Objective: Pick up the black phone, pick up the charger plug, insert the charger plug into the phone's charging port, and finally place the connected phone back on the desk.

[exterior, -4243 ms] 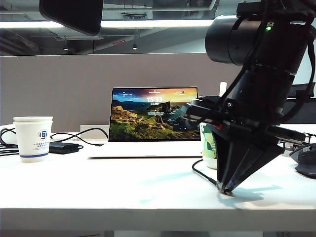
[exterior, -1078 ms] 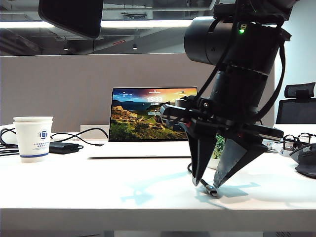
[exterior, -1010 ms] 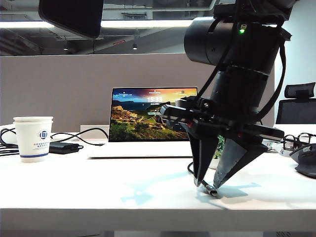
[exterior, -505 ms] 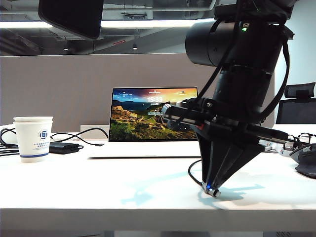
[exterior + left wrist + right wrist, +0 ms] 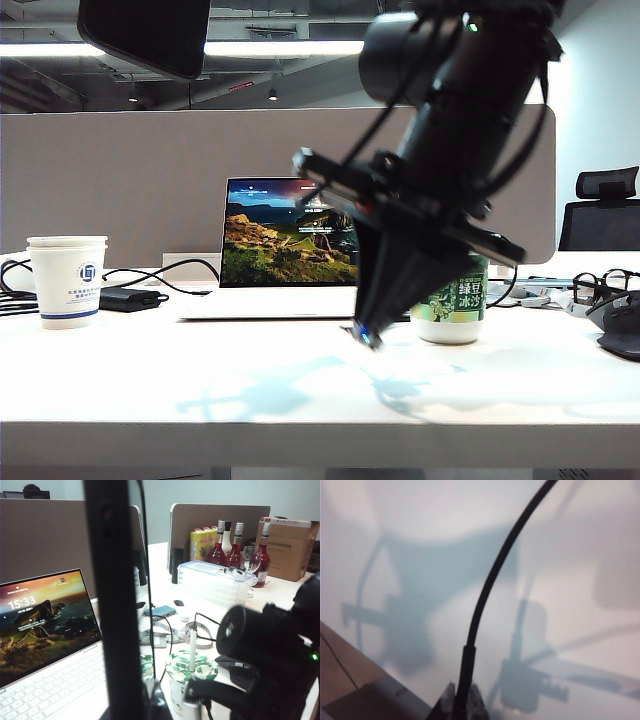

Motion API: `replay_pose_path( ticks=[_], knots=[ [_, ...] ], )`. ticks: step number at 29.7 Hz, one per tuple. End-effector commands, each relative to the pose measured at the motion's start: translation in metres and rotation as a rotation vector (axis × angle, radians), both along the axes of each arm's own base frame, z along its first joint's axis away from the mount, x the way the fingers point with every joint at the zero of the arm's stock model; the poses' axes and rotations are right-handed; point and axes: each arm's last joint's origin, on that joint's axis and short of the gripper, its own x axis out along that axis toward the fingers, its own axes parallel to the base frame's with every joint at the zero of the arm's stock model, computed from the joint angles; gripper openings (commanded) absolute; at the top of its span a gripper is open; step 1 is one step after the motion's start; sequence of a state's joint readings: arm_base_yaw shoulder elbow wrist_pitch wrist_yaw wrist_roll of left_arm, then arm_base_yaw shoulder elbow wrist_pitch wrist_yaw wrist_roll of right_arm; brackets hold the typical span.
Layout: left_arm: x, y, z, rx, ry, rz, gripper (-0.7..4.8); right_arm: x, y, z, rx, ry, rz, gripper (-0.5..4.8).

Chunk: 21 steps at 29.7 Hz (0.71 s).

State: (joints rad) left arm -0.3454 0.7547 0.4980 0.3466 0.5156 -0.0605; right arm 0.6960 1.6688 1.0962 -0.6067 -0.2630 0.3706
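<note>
The black phone [image 5: 145, 32] hangs high at the top left of the exterior view. In the left wrist view the phone [image 5: 112, 605] is a tall dark slab rising from my left gripper [image 5: 152, 705], which is shut on its lower end. My right gripper [image 5: 366, 335] hovers tilted above the desk [image 5: 250, 400] in front of the laptop. In the right wrist view the right gripper [image 5: 462, 700] is shut on the charger plug [image 5: 466, 672]. Its thin black cable [image 5: 492, 575] arcs away over the white desk [image 5: 445, 525]. The plug's metal tip is hidden between the fingers.
An open white laptop [image 5: 300, 250] stands mid-desk, with a paper cup [image 5: 67, 280] and adapter brick [image 5: 128, 298] to its left. A green-labelled cup [image 5: 455, 305] and glasses [image 5: 600, 285] are on the right. Bottles [image 5: 235, 545] and a plastic box [image 5: 215, 580] stand further off.
The right gripper shut on the plug lying on the desk, then began to lift it, moving left in the exterior view and tilting. The left arm and phone stayed still.
</note>
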Motion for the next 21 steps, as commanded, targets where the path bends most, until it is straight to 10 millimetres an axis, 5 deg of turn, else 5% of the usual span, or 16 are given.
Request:
replay_pose_path(
  ticks=[1,21],
  knots=[
    [-0.002,0.0,0.008,-0.019,-0.055,-0.005,-0.06,0.006,0.006,0.016,0.049,-0.05,0.037,-0.06],
    [-0.002,0.0,0.008,-0.02,-0.056,-0.005,-0.06,0.032,0.023,0.095,0.259,-0.276,0.128,-0.06]
  ],
)
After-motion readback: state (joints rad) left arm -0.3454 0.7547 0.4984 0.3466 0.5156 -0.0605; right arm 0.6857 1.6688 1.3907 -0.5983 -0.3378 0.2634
